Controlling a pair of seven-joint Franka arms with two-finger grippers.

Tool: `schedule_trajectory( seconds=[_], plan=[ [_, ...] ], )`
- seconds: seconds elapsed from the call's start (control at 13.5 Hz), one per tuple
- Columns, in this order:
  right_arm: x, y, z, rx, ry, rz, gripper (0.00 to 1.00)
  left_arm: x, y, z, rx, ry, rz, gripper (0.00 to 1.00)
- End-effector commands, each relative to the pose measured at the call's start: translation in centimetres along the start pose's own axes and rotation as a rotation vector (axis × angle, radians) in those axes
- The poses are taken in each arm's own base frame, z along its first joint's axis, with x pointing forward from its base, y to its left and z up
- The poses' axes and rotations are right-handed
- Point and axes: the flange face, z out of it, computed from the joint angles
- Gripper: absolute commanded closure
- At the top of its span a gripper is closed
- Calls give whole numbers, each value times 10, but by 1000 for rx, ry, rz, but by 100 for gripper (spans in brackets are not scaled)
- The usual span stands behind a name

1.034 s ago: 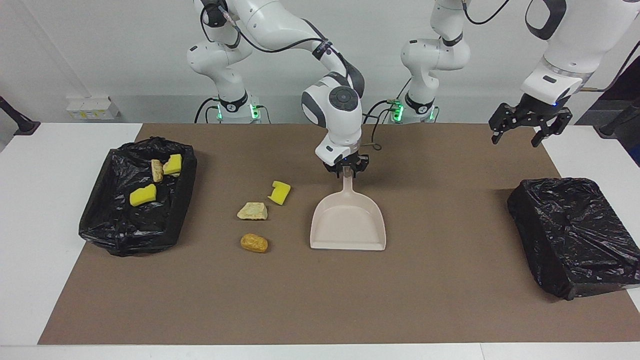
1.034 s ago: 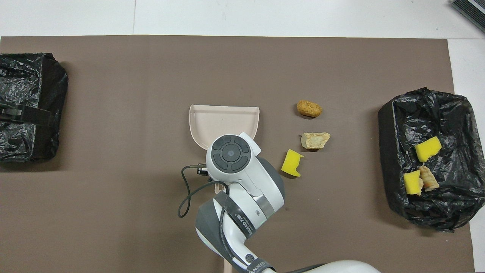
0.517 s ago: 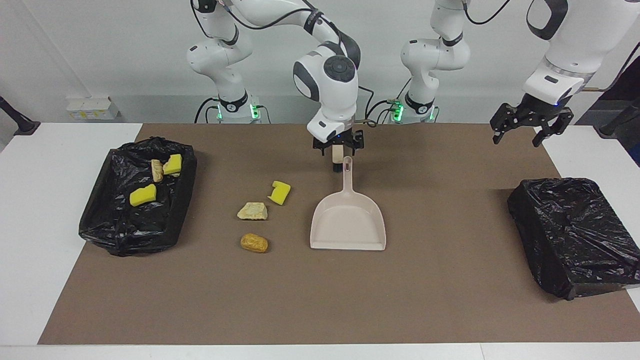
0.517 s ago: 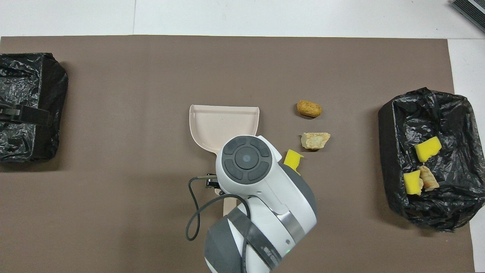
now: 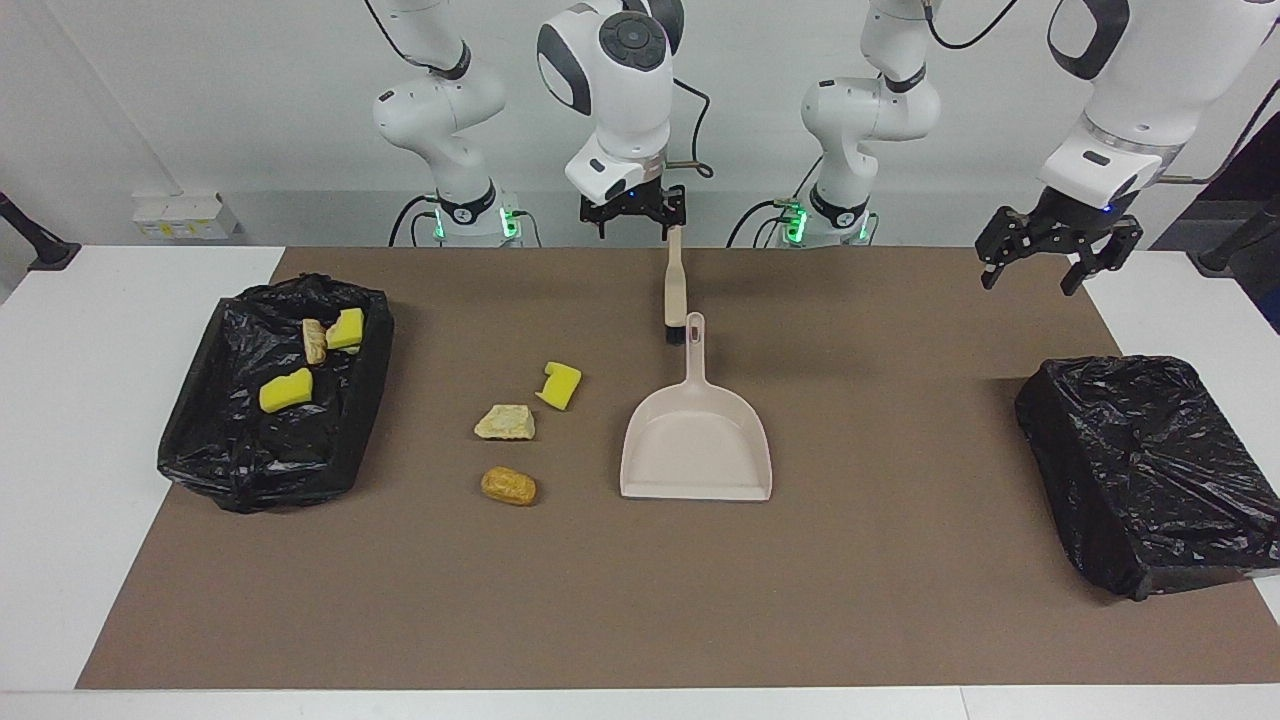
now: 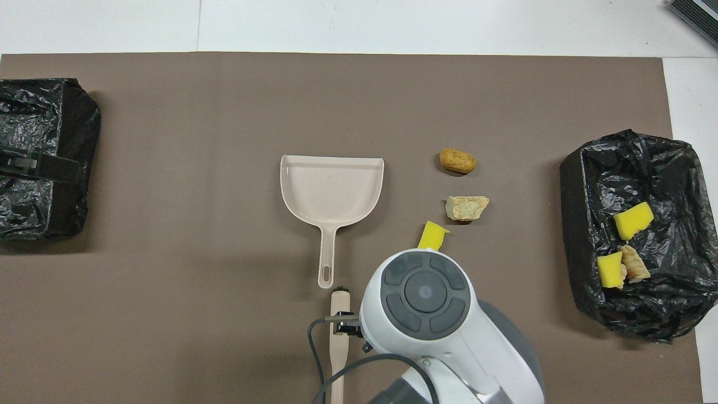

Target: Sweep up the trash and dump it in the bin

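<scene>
Both grippers, right (image 5: 634, 213) and left (image 5: 1047, 253), hang open and empty. Light, soft scraps (image 5: 505, 423) beside the dustpan (image 5: 696, 445) likely sweep easily.

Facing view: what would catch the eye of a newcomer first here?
Probably the beige dustpan lying mid-mat, with three trash bits beside it toward the right arm's end. Next, the black-lined bin at that end, holding more yellow and tan bits. The right gripper hangs open over the brush.

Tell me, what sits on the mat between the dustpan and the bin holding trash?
Three loose bits: a yellow sponge chunk, a pale bread lump and a golden-brown roll, between dustpan and bin; both views show it.
</scene>
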Motion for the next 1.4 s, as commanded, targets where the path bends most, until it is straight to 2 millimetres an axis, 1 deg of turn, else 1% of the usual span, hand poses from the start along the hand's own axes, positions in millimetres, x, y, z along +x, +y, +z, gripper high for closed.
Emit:
schedule_trajectory(
  seconds=[0.0, 0.07, 0.15, 0.22, 0.3, 0.37, 0.52, 0.59, 0.67, 0.74, 0.81, 0.89, 0.96, 1.03, 1.11, 1.18, 1.33],
  plan=[
    [-46, 6, 36, 53, -36, -31, 0, 5, 31, 1, -14, 27, 46, 0],
    [-54, -4, 42, 65, -61, -24, 0, 10, 47, 4, -17, 37, 61, 0],
    [-61, -18, 54, 71, -62, -8, 0, 15, 64, 8, -18, 50, 61, 0],
    [-69, -30, 76, 65, -56, 2, 0, 20, 84, 19, -22, 50, 47, 0],
    [-74, -40, 100, 59, -48, 14, 0, 25, 108, 28, -27, 60, 55, 0],
    [-81, -47, 119, 53, -40, 18, 0, 29, 125, 35, -31, 67, 57, 0],
    [-84, -55, 153, 44, -28, 32, 0, 36, 165, 51, -39, 67, 71, 0],
    [-89, -66, 171, 44, -17, 34, 0, 39, 187, 65, -42, 62, 54, 0],
    [-93, -74, 183, 41, -11, 37, 0, 41, 214, 81, -44, 48, 44, 0],
    [-94, -74, 186, 32, -17, 36, 0, 42, 234, 97, -44, 35, 43, 0],
    [-94, -74, 186, 30, -18, 36, 0, 39, 259, 113, -40, 10, 63, 0],
    [-95, -73, 187, 22, -22, 36, 0, 37, 279, 132, -34, -16, 56, 0],
    [-96, -72, 187, 11, -27, 33, 0, 31, 302, 153, -31, -27, 43, 0],
    [-96, -71, 187, 6, -28, 32, 0, 20, 315, 168, -37, -16, 37, 0],
    [-95, -71, 188, 2, -26, 25, 7, 11, 323, 184, -38, -19, 45, 0],
    [-95, -72, 187, 2, -24, 22, 20, 0, 340, 194, -39, -27, 65, 0],
    [-94, -73, 186, 5, -20, 13, 48, -8, 347, 216, -35, -38, 68, 0]
  ],
)
